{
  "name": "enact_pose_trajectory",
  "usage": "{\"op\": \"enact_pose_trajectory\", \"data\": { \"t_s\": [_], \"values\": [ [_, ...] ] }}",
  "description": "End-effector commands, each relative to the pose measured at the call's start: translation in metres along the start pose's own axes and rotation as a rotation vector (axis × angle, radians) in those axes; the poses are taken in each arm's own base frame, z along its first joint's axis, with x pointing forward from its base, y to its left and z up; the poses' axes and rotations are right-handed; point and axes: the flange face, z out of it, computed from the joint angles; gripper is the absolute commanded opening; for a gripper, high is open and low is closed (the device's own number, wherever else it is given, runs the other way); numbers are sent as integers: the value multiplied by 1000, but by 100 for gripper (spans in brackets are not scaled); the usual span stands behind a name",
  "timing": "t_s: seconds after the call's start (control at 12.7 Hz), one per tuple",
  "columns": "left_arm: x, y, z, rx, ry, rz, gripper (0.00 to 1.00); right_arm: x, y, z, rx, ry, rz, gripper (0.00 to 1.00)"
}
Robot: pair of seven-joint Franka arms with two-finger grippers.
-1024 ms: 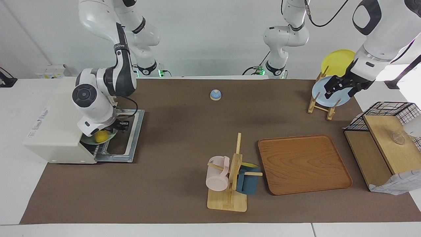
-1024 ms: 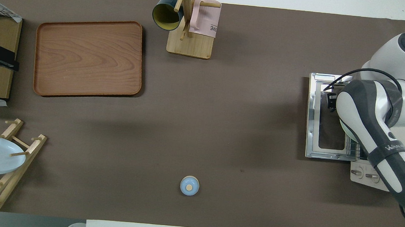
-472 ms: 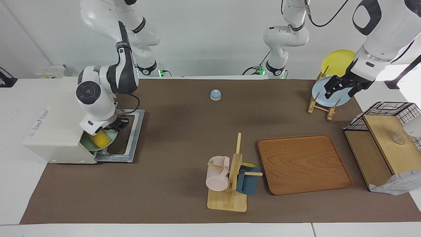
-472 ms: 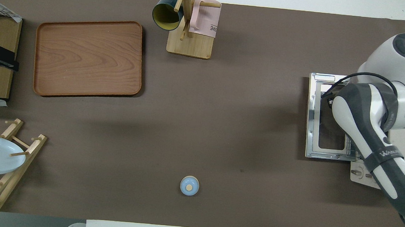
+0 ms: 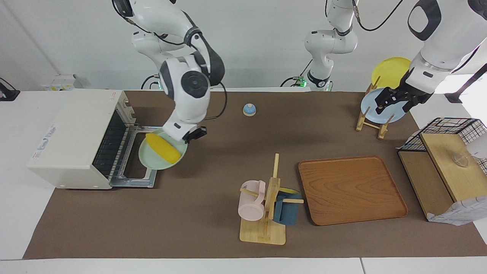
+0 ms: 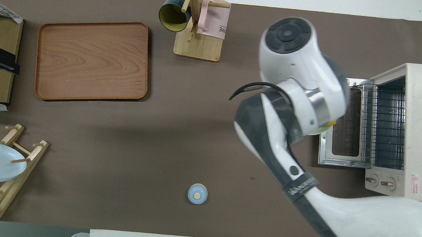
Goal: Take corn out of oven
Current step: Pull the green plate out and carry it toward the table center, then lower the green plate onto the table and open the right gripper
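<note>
Brown mat (image 5: 213,160) over white table (image 5: 15,213) — white wall.

White table (image 5: 15,213) under brown mat (image 5: 190,213). On it: toaster oven (image 5: 72,137), mug tree (image 5: 266,213), wooden tray (image 5: 352,190), blue bell (image 5: 249,109), plate rack (image 5: 371,121), wire basket (image 5: 445,129).

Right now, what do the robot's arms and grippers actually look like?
Both arms are glossy white with rounded, bulging joints and dark grey or black panels. The right arm has a round dark cap on one joint, a thin black cable looping beside it, and small lettering on a dark band in the overhead view. The right gripper and left gripper are small black blocks under white wrists.
</note>
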Motion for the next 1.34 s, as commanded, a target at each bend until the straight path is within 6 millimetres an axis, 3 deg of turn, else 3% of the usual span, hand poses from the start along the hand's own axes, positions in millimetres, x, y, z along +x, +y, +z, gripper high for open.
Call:
{"op": "enact_pose_trajectory", "data": {
  "t_s": [0.0,0.08,0.24,0.31,0.47,0.55,0.71,0.87,0.94,1.02,1.1,1.26],
  "values": [
    [-6,-2,-4,6,4,6,100,17,-103,2,13,11,49,0],
    [-6,-2,-4,6,4,6,100,18,-142,2,58,59,77,0],
    [-6,-2,-4,6,4,6,100,28,-197,13,212,135,156,0],
    [-6,-2,-4,6,4,6,100,28,-218,23,243,154,168,0],
    [-5,-2,-5,6,11,6,100,23,-240,34,265,156,214,3],
    [-4,-2,-5,6,13,3,100,26,-236,33,297,140,279,27],
    [-5,-6,-4,6,13,-8,100,31,-215,26,299,85,318,46],
    [-15,-4,14,1,19,-42,100,42,-151,-20,317,126,364,66],
    [-22,7,38,-7,67,-98,100,46,-105,-17,265,94,316,67],
    [-31,39,61,-17,102,-145,100,42,-57,-2,213,47,239,66],
    [-37,87,90,-33,122,-212,100,39,-5,16,203,48,176,63],
    [-42,176,141,-54,125,-308,100,16,50,62,177,29,129,46]
  ]
}}
